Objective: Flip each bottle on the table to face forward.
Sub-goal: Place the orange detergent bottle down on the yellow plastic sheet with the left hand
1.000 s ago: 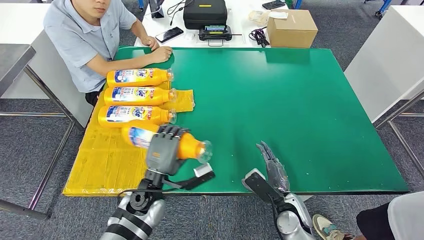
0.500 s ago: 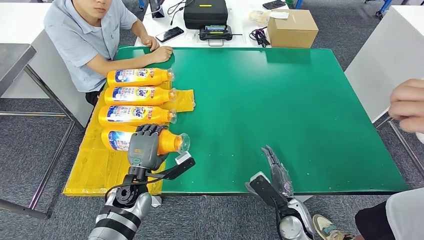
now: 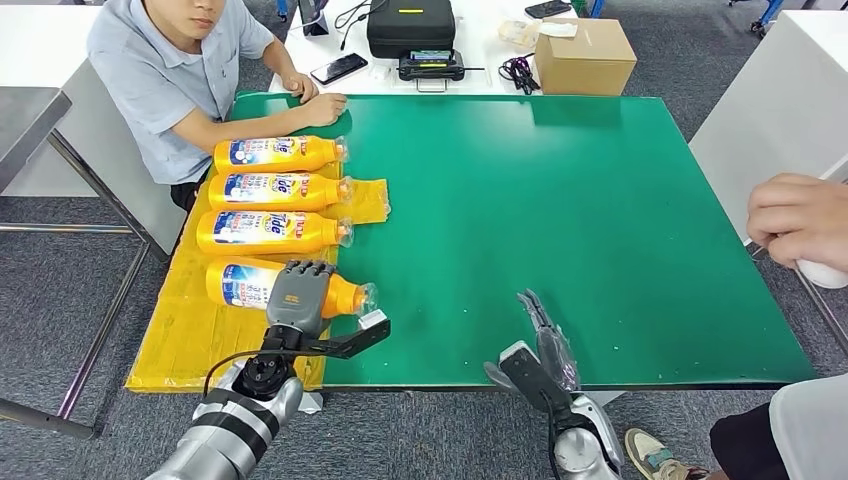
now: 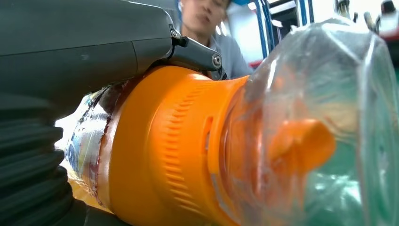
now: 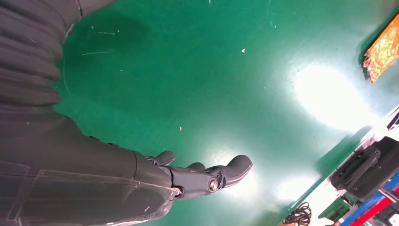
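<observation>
The green counter (image 3: 560, 220) is the largest thing here. A yellow sheet (image 3: 200, 330) covers the counter's left edge. One person in a grey shirt (image 3: 170, 80) sits at the far left corner of the counter, with the forearms on the counter. Another person's hand (image 3: 800, 220) comes in past the right edge of the counter.

There are four orange bottles, all lying on their sides on the yellow sheet in one column, with the caps pointing toward the middle of the counter. Counting from the far end of the sheet: the first bottle (image 3: 275, 154), the second bottle (image 3: 280, 190), the third bottle (image 3: 270, 231) and the fourth bottle (image 3: 240, 284). Each has an orange body, a blue and white label and a clear cap. In the left wrist view the fourth bottle shows a ribbed orange collar and an orange spout under the clear cap.

The left hand (image 3: 297, 297) lies over the fourth bottle, and its fingers wrap around the bottle near the neck. The right hand (image 3: 548, 335) is at the near edge of the counter, well apart from the yellow sheet; its fingers are stretched out and hold nothing.
</observation>
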`<act>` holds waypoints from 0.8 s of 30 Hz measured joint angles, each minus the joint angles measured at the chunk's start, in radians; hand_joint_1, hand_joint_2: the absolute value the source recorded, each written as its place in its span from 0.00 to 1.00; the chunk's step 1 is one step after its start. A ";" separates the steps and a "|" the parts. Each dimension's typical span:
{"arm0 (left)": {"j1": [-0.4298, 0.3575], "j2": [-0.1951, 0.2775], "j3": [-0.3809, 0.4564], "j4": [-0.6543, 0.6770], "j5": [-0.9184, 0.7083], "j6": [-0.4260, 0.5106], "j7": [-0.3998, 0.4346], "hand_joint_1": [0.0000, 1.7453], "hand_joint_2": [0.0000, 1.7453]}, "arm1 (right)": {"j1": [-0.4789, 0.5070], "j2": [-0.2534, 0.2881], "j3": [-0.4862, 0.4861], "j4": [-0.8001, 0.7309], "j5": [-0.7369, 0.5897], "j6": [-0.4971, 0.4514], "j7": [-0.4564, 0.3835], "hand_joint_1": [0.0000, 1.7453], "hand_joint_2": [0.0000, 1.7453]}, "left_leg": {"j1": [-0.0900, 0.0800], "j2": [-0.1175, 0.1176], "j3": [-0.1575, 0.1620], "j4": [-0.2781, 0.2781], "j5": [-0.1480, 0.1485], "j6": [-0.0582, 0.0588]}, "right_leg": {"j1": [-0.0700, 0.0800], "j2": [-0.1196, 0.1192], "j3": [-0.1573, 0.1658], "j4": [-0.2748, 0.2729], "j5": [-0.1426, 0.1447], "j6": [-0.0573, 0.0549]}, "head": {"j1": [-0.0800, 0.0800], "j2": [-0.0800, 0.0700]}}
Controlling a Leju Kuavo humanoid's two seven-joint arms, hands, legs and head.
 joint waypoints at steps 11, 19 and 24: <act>-0.110 0.036 -0.129 0.188 0.000 -0.088 0.055 0.07 1.00 | -0.024 0.012 -0.014 0.055 -0.006 0.019 -0.020 0.00 1.00 | 0.000 -0.001 0.003 0.000 0.000 0.000 | 0.000 -0.001 0.004 0.000 0.000 0.000 | 0.000 0.000; -0.151 0.032 -0.143 0.239 0.010 -0.174 0.049 0.00 1.00 | -0.029 0.021 -0.015 0.078 -0.005 0.024 -0.022 0.00 1.00 | 0.000 0.000 0.009 -0.001 0.001 -0.002 | 0.000 0.000 0.009 0.000 0.000 -0.001 | 0.000 0.000; -0.182 0.020 -0.141 0.264 0.030 -0.283 0.031 0.00 1.00 | -0.039 0.026 -0.020 0.091 -0.001 0.029 -0.022 0.00 1.00 | 0.000 0.000 0.013 -0.001 0.001 -0.002 | 0.000 0.000 0.013 0.000 0.000 -0.001 | 0.000 0.000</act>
